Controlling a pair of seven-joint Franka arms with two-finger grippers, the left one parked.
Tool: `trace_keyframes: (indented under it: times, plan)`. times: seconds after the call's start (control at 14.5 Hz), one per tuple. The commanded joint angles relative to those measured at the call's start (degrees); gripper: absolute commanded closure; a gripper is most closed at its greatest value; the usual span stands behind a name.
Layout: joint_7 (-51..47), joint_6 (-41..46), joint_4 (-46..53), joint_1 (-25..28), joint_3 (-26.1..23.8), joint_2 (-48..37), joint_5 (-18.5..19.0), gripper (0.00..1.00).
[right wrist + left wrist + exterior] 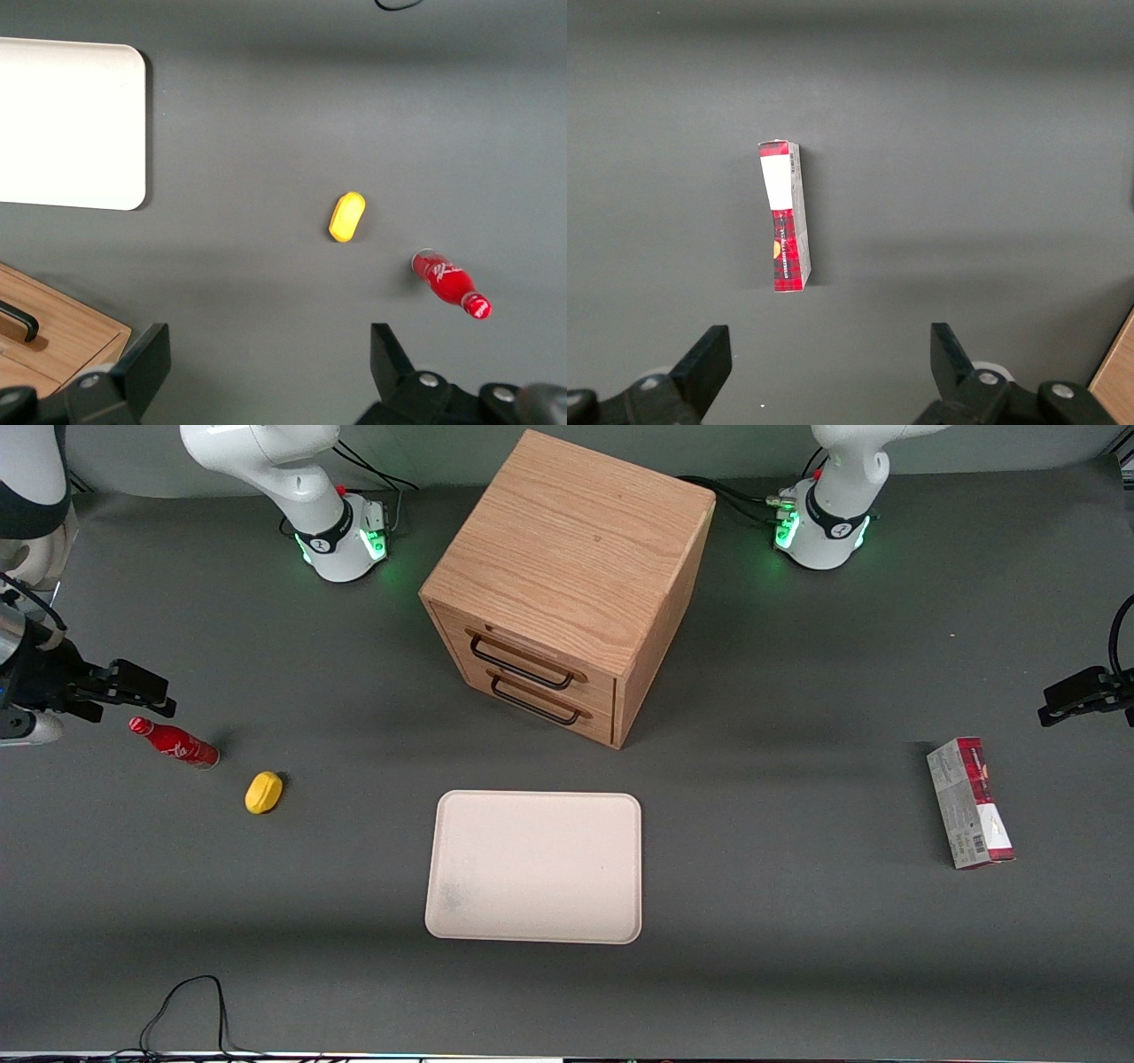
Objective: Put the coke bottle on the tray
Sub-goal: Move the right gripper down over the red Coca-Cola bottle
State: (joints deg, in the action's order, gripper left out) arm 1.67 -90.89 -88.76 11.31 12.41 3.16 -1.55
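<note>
The coke bottle (174,742) (450,285), slim, red, with white script, lies on its side on the grey table toward the working arm's end. My right gripper (146,691) (270,341) hovers open just above and beside the bottle's cap end, slightly farther from the front camera, with nothing between its fingers. The pale cream-pink tray (534,865) (62,124) lies flat at mid-table with nothing on it, nearer the front camera than the cabinet.
A small yellow object (264,792) (346,216) lies between bottle and tray. A wooden two-drawer cabinet (567,584) stands mid-table. A red-and-grey carton (970,802) (786,217) lies toward the parked arm's end. A black cable (190,1001) loops at the front edge.
</note>
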Motion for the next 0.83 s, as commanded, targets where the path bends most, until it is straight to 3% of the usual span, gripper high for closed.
trace_keyframes:
  times: [0.0, 0.28, 0.48, 0.76]
  plan:
    - [-1.4, 2.0, 2.2, -0.5, -0.3, 0.6, 0.3, 0.00]
    - [-1.4, 3.0, 0.8, -0.7, 0.2, 0.4, 2.8, 0.00]
    - [4.3, 1.8, -5.2, -3.2, 1.6, -1.1, 4.3, 0.00]
    - [15.4, -14.6, -21.9, -3.2, 7.9, -7.4, 4.6, 0.00]
